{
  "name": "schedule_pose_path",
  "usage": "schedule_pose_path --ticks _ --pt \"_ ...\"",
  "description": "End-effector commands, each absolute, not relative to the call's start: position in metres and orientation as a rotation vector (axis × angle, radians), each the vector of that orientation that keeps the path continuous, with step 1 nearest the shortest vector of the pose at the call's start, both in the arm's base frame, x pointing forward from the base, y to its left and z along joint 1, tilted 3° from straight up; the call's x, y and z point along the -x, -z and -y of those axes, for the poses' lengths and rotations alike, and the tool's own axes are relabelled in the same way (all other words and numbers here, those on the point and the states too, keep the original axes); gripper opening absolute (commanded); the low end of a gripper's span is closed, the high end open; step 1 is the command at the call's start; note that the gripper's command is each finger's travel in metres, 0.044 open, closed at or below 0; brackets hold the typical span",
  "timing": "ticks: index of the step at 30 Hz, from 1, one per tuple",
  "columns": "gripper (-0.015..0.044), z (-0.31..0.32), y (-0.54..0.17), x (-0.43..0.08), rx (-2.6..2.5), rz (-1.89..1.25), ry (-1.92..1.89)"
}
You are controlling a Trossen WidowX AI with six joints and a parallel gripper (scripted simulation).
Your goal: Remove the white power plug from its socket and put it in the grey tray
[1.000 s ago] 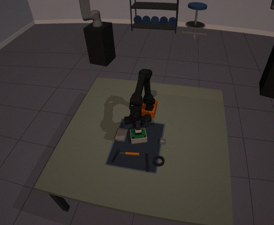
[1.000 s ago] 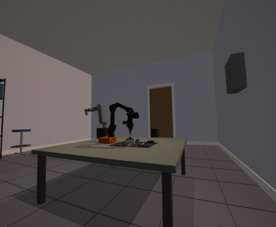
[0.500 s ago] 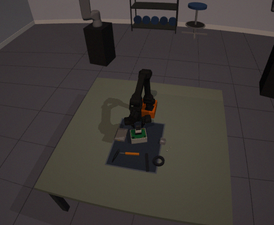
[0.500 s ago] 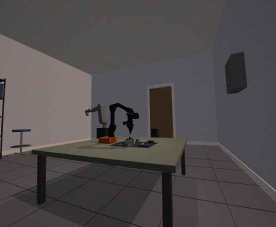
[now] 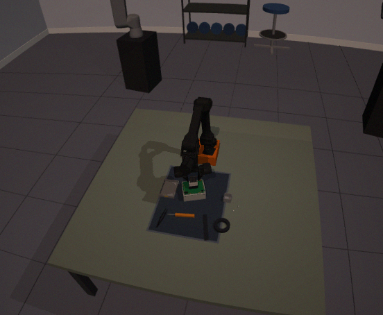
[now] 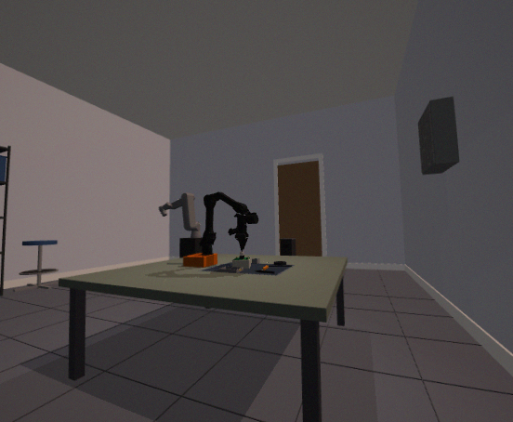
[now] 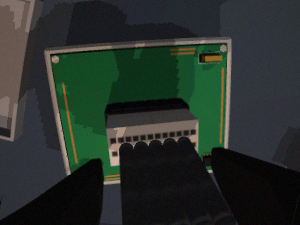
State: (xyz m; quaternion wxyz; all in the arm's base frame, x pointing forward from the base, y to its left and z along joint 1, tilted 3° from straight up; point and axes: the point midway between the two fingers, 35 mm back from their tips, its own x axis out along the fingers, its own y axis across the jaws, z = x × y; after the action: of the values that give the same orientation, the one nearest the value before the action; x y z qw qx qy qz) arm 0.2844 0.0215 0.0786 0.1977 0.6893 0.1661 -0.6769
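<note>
The white plug [image 5: 193, 183] [image 7: 152, 128] sits at the black socket [image 7: 147, 104] on the green circuit board [image 5: 199, 190] [image 7: 85, 99]. Its dark cables run from the plug toward the wrist camera. How firmly it is seated cannot be told. My gripper [image 5: 193, 177] [image 6: 243, 250] [image 7: 157, 163] is open above the near side of the plug. One finger is on each side of the cables, with gaps between, and holds nothing. The grey tray [image 5: 169, 189] [image 7: 11, 61] lies left of the board; nothing shows inside its visible part.
An orange bin [image 5: 208, 159] [image 6: 200, 260] stands by the arm's base. On the dark mat [image 5: 180, 227] lie an orange screwdriver [image 5: 184, 215], black tweezers [image 5: 162, 218] and a dark bar [image 5: 205, 227]. A black ring [image 5: 217, 221] and a small grey block [image 5: 227, 198] are at its right edge.
</note>
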Motion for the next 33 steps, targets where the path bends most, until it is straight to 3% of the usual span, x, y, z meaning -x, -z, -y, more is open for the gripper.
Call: schedule_pose_path --ticks 1,9,33 --pt "0.0197 -0.021 -0.077 -0.285 -1.92 -0.466 1.893" --pt "0.0 -0.021 -0.077 -0.285 -1.92 -0.466 1.893" --pt "0.0 -0.027 -0.09 -0.281 -1.911 -0.392 1.848"
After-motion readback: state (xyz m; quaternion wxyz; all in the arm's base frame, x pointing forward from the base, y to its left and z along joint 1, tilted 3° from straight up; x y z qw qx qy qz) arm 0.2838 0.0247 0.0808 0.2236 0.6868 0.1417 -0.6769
